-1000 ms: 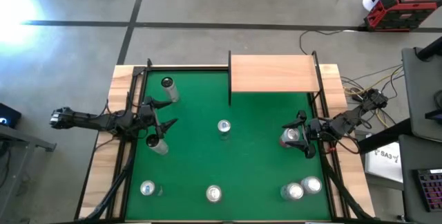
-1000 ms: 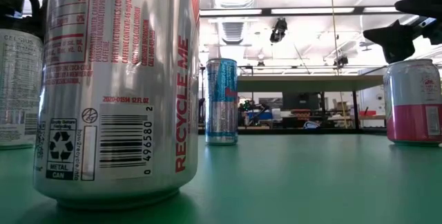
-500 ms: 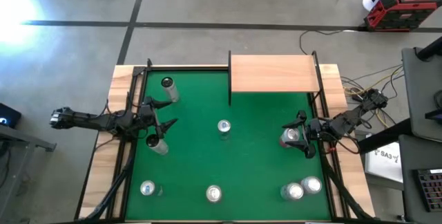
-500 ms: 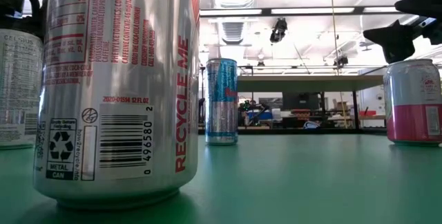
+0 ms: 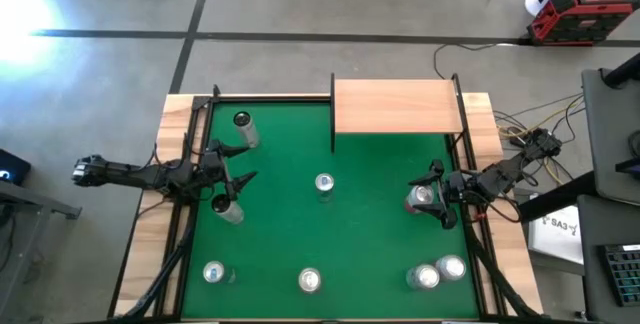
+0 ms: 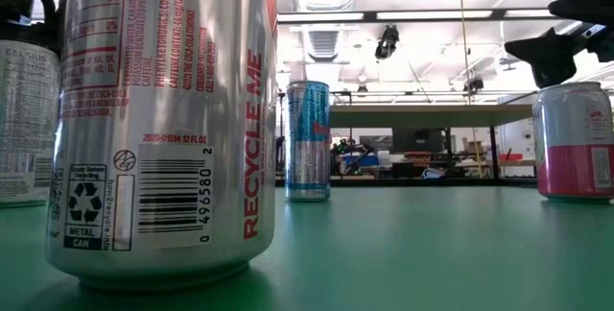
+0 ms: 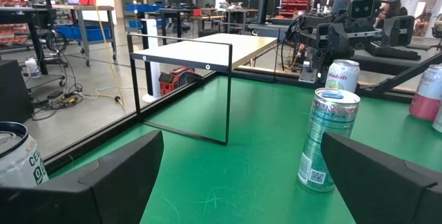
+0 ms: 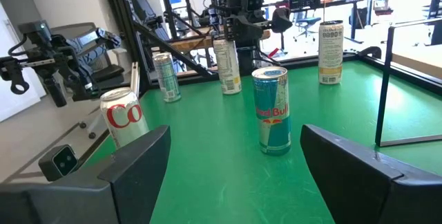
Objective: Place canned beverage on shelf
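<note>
Your shelf (image 5: 398,106), a flat pale-wood board on thin black posts, sits at 12 o'clock on the green felt table (image 5: 300,229). Smooth metal cylinders stand scattered: slim blue-silver can (image 5: 324,183) at centre, pink-white can (image 5: 420,199) at 3 o'clock. Right gripper (image 5: 437,196) hangs over that pink can, jaws part-spread, clasping nothing visible. Left gripper (image 5: 237,166) at 9 o'clock gapes wide, empty, beside a tall white can (image 5: 227,208). Nothing moved since a second ago
</note>
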`<state>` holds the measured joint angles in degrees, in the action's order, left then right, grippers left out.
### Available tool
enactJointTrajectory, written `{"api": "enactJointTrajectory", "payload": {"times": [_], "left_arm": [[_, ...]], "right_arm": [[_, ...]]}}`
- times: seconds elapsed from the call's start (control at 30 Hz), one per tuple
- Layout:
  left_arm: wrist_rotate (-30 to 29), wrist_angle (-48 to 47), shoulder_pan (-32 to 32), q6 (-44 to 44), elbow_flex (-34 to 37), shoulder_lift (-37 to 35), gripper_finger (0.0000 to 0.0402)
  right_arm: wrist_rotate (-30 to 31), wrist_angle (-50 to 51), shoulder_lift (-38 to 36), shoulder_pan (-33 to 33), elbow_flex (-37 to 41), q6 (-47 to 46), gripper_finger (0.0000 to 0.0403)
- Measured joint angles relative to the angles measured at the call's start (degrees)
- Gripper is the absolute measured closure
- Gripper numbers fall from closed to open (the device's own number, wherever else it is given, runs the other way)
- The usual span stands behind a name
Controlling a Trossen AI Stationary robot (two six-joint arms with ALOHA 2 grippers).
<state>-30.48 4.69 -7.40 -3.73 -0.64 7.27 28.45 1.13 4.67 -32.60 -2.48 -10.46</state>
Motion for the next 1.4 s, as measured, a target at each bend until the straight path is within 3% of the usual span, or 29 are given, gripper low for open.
{"api": "enactJointTrajectory", "payload": {"times": [0.83,1.03,1.13,1.27,1.4], "left_arm": [[-0.02,0.00,0.00,0.48,0.00,-0.02,0.0024],[-0.17,-0.10,0.00,16.41,0.00,0.00,0.0024],[-0.25,-0.10,0.00,19.17,0.01,0.00,0.0024],[-0.28,-0.07,0.00,18.14,0.01,0.00,0.0024],[-0.12,0.05,0.00,9.81,0.01,0.00,0.0024]], "right_arm": [[0.00,-0.01,0.00,-0.02,0.01,0.00,0.0087],[0.00,0.00,0.00,0.00,0.00,0.00,0.0087],[0.00,-0.02,-0.01,-0.02,0.00,0.00,0.0087],[0.00,-0.01,-0.01,-0.01,0.00,0.00,0.0087],[0.00,-0.02,-0.01,-0.02,0.01,0.00,0.0087]]}}
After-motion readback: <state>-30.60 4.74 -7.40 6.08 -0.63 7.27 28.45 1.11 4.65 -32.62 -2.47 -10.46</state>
